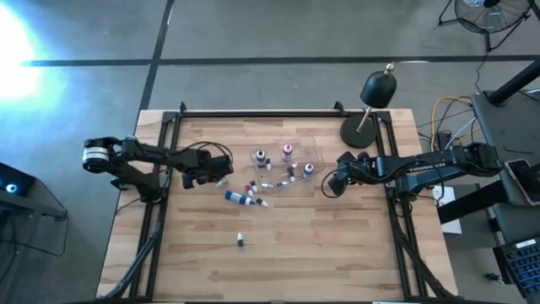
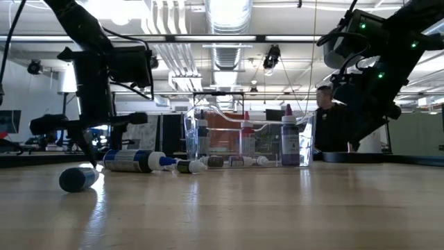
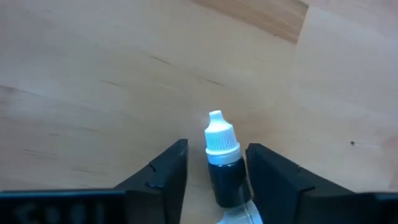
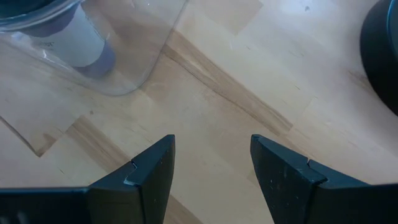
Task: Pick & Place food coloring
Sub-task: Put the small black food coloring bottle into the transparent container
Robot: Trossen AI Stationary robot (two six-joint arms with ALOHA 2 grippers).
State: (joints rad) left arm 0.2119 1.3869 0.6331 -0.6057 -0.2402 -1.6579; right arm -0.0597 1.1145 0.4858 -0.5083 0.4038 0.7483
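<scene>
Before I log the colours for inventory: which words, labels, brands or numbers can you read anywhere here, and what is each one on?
No text can be read.
Upright bottles in the clear tray: labels too blurred.
Lying bottle on the table: label print too small to read.
Bottle between the left pincer fingers: no lettering shows on its white cap or dark body.
Bottle seen from the right wrist: faint print, unreadable.

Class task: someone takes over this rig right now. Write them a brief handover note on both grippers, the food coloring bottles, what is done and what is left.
Left gripper: around a white-capped dark bottle, fingers beside it; a firm grip isn't clear.
Right gripper: open, empty, beside the clear tray.
Done: a few bottles stand in the tray.
Left: several bottles lie on the table by the tray, and one lone bottle lies apart.
</scene>
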